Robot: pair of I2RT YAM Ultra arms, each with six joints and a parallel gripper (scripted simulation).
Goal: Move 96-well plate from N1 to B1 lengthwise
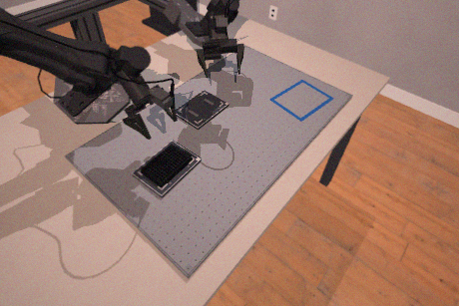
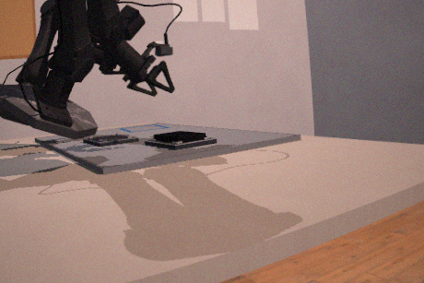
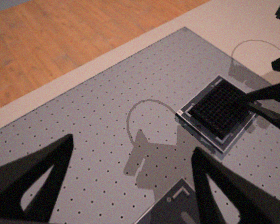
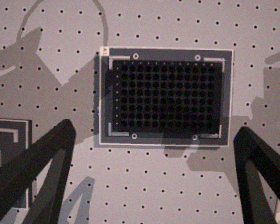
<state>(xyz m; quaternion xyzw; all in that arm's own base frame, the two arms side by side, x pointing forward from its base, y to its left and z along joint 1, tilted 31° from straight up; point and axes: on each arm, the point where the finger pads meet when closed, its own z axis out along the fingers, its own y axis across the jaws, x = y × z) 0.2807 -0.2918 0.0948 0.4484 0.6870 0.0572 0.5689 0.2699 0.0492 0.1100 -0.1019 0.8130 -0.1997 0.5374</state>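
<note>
Nest N1 point(image 1: 162, 192) point(image 2: 182, 145) point(image 3: 186, 113) point(image 4: 165, 140) cradles the 96-well plate point(image 1: 167, 164) point(image 2: 180, 136) point(image 3: 220, 109) point(image 4: 167, 96), while left gripper point(image 1: 222, 78) point(image 3: 133, 143) and right gripper point(image 1: 162, 129) point(image 2: 164, 92) point(image 3: 256, 82) point(image 4: 152, 129) both have jaws spread wide.

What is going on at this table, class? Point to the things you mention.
Nothing is being held yet. The black 96-well plate point(image 1: 167, 165) point(image 2: 180, 135) point(image 3: 221, 108) point(image 4: 167, 96) sits in its nest, the open right gripper point(image 1: 151, 129) point(image 4: 152, 129) above, apparently lining up. The left gripper point(image 1: 223, 76) point(image 3: 134, 146) is open too. The blue taped outline point(image 1: 316, 109) point(image 2: 147, 131) on the grey perforated board point(image 1: 239, 158) point(image 2: 258, 139) point(image 3: 100, 110) point(image 4: 255, 30) stands empty.

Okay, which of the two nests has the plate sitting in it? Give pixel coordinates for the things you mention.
The one nearer the right pincer point(image 1: 137, 126) point(image 4: 152, 129); the other nest point(image 1: 202, 109) point(image 2: 111, 139) is bare.
</note>
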